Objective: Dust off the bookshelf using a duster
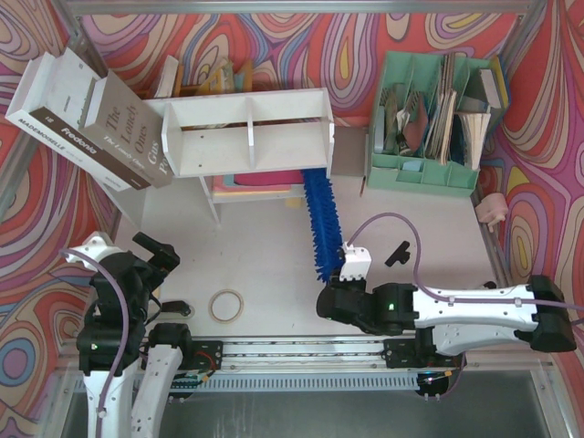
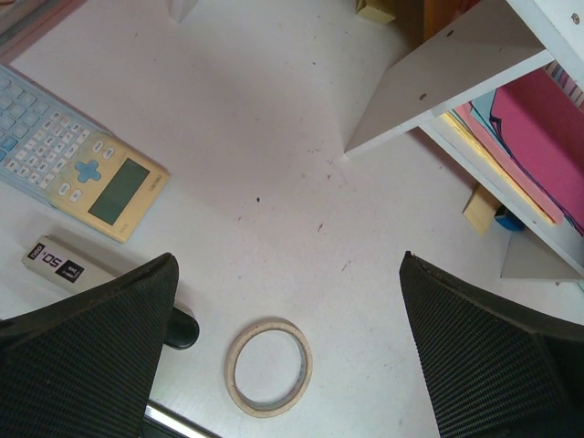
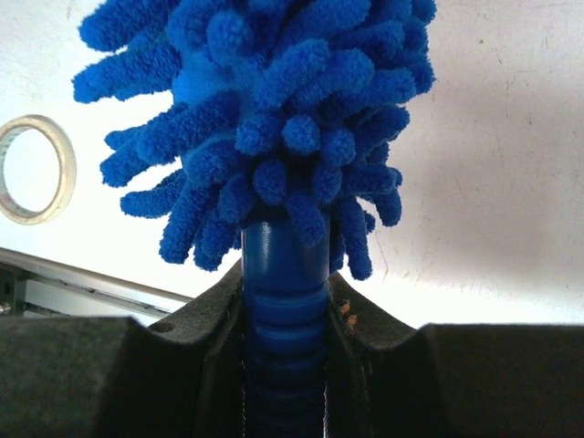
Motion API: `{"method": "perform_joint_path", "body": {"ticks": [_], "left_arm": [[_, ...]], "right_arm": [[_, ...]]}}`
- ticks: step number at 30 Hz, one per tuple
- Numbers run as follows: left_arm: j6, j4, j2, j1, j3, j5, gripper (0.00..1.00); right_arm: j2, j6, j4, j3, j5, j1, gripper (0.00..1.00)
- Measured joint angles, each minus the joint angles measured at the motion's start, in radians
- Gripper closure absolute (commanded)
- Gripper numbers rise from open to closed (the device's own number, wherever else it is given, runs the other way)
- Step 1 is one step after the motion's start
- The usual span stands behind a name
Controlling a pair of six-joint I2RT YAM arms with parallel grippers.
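Observation:
The white bookshelf (image 1: 248, 130) stands at the back centre; its end panel shows in the left wrist view (image 2: 438, 82). The blue fluffy duster (image 1: 321, 226) points from my right gripper toward the shelf's lower right corner, its tip at the shelf edge. My right gripper (image 1: 330, 299) is shut on the duster's ribbed blue handle (image 3: 285, 301); the bristles (image 3: 274, 119) fill the right wrist view. My left gripper (image 1: 157, 255) is open and empty at the near left, its fingers (image 2: 91, 347) to the left of a tape roll (image 2: 269, 367).
A mint-green file organizer (image 1: 436, 123) stands back right. Books (image 1: 91, 123) lean at the back left. Pink and coloured folders (image 2: 529, 137) lie on the lower shelf. A calculator (image 2: 82, 164), a small eraser-like block (image 2: 57, 263) and the tape roll (image 1: 226, 305) lie near left.

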Motion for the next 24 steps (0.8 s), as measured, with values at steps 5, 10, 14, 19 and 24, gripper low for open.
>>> {"method": "perform_joint_path", "body": {"ticks": [5,10,14,19,24], "left_arm": [[0.0,0.0,-0.001,0.0,0.0,0.0,0.02],[0.0,0.0,-0.007,0.0,0.0,0.0,0.01],[0.0,0.0,-0.007,0.0,0.0,0.0,0.02],[0.0,0.0,-0.007,0.0,0.0,0.0,0.02],[0.0,0.0,-0.011,0.0,0.0,-0.002,0.02]], "right_arm": [[0.039,0.026,0.004,-0.026,-0.01,0.0,1.0],[0.064,0.033,0.011,-0.045,-0.013,0.0,1.0],[0.063,0.03,0.015,-0.042,-0.013,0.0,1.0],[0.049,0.008,0.01,0.001,-0.011,-0.001,1.0],[0.048,-0.013,0.015,0.059,-0.003,-0.002,1.0]]}}
